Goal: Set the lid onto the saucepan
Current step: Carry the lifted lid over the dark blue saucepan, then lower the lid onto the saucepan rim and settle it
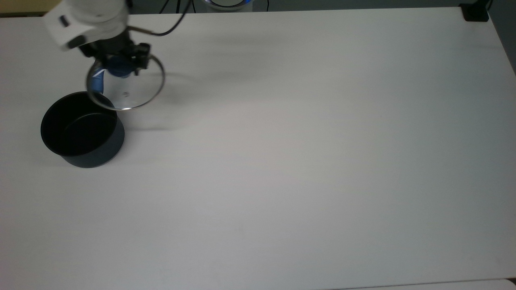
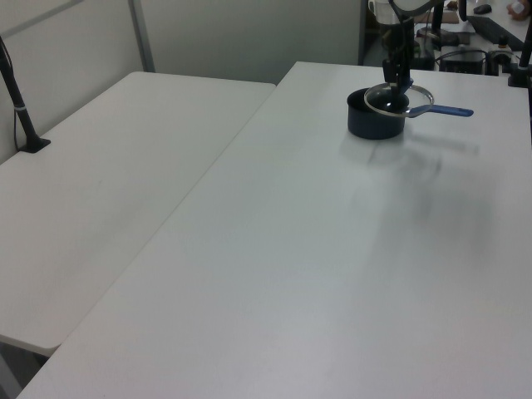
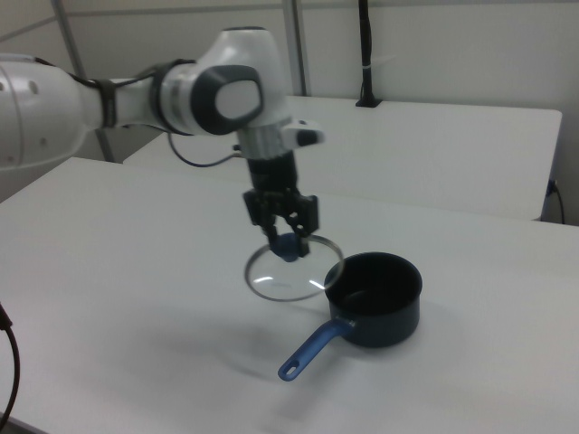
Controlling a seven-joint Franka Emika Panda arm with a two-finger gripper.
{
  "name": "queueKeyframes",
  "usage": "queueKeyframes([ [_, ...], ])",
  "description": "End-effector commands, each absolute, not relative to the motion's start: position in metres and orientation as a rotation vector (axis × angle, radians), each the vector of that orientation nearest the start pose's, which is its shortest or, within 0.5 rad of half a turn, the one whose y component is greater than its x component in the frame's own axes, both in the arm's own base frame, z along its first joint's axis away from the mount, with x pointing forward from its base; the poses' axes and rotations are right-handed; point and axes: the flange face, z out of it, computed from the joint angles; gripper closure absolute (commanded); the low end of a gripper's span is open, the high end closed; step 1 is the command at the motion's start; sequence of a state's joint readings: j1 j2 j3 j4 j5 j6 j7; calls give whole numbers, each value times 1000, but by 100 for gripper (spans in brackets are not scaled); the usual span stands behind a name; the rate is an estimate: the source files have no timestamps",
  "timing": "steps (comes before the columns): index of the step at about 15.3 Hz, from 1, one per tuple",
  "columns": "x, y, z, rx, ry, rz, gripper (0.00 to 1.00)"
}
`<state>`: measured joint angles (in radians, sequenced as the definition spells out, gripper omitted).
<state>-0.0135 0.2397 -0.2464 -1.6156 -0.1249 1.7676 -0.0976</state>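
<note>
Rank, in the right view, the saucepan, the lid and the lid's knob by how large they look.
1. saucepan, counting its handle
2. lid; its disc looks about as wide as the pan's bowl
3. knob, held by the pincer

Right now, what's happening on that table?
The Franka arm's gripper is shut on the blue knob of the glass lid and carries it in the air, clear of the white table. The lid hangs beside the saucepan, over the handle side, its edge just reaching the pan's rim in the top view. The pan is uncovered.
</note>
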Motion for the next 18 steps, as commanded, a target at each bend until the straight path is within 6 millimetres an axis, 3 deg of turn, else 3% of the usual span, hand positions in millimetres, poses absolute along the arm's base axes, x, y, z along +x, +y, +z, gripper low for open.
queueKeyframes([
  [1,629,-202,471,-3302,286,195,59],
  [3,632,-211,471,-3313,307,130,59],
  [5,634,-221,459,-3294,341,137,59],
  [9,639,-247,461,-3258,437,59,59],
  [18,655,-254,453,-3262,531,-63,61],
])
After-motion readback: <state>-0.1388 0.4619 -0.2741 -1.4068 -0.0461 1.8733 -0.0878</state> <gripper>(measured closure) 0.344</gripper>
